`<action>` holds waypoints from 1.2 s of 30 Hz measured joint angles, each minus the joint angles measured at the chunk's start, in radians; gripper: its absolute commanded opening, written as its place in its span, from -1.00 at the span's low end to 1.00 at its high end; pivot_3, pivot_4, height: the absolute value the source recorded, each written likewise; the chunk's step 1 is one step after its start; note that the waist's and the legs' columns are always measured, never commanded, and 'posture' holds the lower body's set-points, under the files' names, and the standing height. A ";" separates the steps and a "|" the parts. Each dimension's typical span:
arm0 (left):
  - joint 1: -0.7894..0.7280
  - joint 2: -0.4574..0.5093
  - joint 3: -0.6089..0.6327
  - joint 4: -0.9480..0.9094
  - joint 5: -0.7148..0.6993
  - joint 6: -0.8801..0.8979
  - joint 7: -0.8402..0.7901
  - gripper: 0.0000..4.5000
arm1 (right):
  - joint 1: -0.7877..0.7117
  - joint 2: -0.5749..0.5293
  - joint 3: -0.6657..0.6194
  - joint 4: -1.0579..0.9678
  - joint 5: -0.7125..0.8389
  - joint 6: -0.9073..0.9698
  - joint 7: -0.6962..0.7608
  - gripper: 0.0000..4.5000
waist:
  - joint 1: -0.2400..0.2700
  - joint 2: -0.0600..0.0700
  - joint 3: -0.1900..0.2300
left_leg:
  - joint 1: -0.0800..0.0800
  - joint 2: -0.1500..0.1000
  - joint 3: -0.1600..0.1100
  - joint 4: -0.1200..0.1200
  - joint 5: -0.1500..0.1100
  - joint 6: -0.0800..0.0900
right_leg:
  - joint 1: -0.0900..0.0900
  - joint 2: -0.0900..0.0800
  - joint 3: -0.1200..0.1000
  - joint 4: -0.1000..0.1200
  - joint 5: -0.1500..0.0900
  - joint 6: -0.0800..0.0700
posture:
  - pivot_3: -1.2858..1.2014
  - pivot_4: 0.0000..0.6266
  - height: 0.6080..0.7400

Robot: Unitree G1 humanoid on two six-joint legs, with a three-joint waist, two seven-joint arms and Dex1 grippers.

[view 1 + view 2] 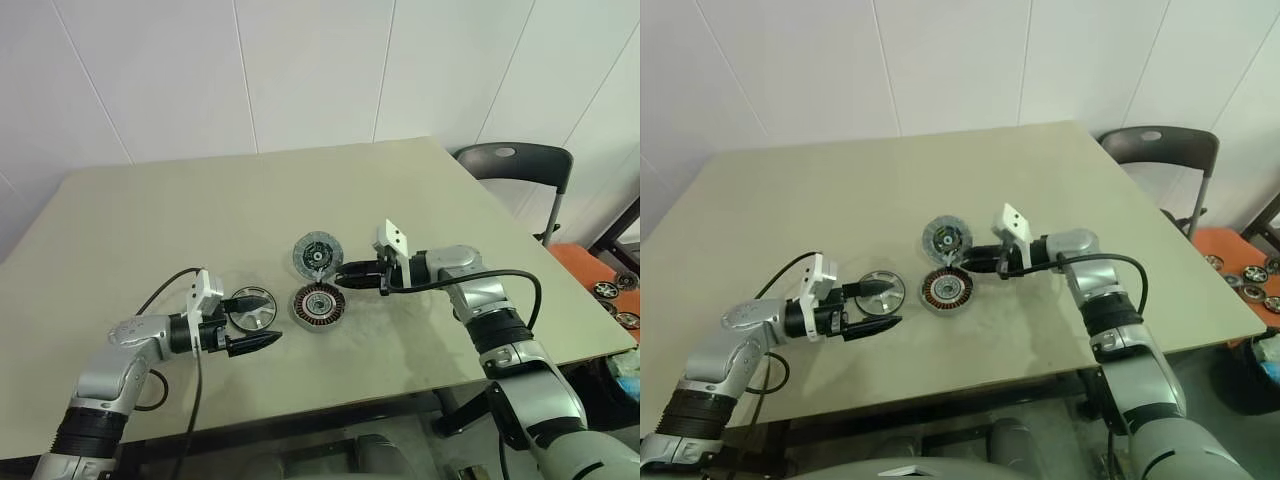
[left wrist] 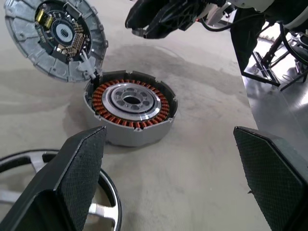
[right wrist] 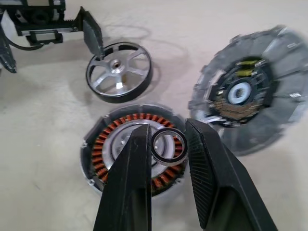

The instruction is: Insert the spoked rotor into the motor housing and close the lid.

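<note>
rotor: spoked wheel [image 3: 119,71] flat on the table [image 1: 180,210], just left of the housing, not yet inserted
rotor vs left gripper: left gripper [image 1: 256,321] right at the wheel, one finger over its rim, the other on the near side; no contact that I can confirm
left fingers: spread wide, holding nothing
housing: round motor housing [image 1: 318,304] upright mid-table, copper windings and silver centre exposed, cavity open
lid: grey-blue disc [image 1: 317,255] just behind the housing, tipped up, its edge joined to the housing rim by a small white piece, looks like wiring
right gripper: right gripper [image 3: 167,144] hovers above the housing, pointing toward the left arm
right fingers: pinching a small dark-rimmed ring [image 3: 169,146], looks like a bearing, between the tips
step in hand: judged as seating the ring into the housing centre before the wheel goes in; could be otherwise
how to do it well: centre the ring over the silver hub, keep it level, lower straight, let go only once seated; don't scrape the windings
risk: ring cocks or slips out of the pinch; bumping the tethered lid would drag the housing
rest: chair [image 1: 515,165] beyond the table's right corner, more wheels [image 1: 612,291] on an orange surface at far right
</note>
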 measured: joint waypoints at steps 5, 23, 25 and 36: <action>0.021 -0.009 0.001 -0.034 -0.002 0.006 0.017 1.00 | -0.001 0.030 0.014 0.014 0.007 0.068 0.010 -0.69 | 0.000 0.000 0.000 | 0.000 0.000 0.000 0.000 0.000 0.000 | -0.001 0.000 0.000 0.000 0.000 0.000 | 0.03 -1.00 1.00; 0.043 -0.006 0.002 -0.062 -0.021 0.017 0.030 1.00 | 0.018 0.096 0.096 0.021 -0.053 -0.022 -0.056 -0.69 | -0.001 0.000 0.000 | -0.004 0.000 0.000 0.000 0.000 0.000 | -0.005 0.000 0.000 0.001 0.000 0.000 | 0.03 -1.00 1.00; 0.043 -0.007 0.002 -0.062 -0.021 0.022 0.031 1.00 | 0.018 0.098 0.098 0.021 -0.054 -0.028 -0.060 -0.69 | -0.001 0.000 0.000 | -0.004 0.000 0.000 0.000 0.000 0.000 | -0.005 0.000 0.000 0.001 0.000 0.000 | 0.03 -1.00 1.00; 0.047 -0.007 0.002 -0.031 -0.019 -0.005 0.010 1.00 | 0.018 0.097 0.098 0.086 -0.075 -0.075 -0.078 -0.69 | -0.001 0.000 0.000 | -0.005 -0.001 0.000 0.000 0.000 0.000 | -0.006 0.000 0.000 0.000 0.000 0.000 | 0.03 -1.00 1.00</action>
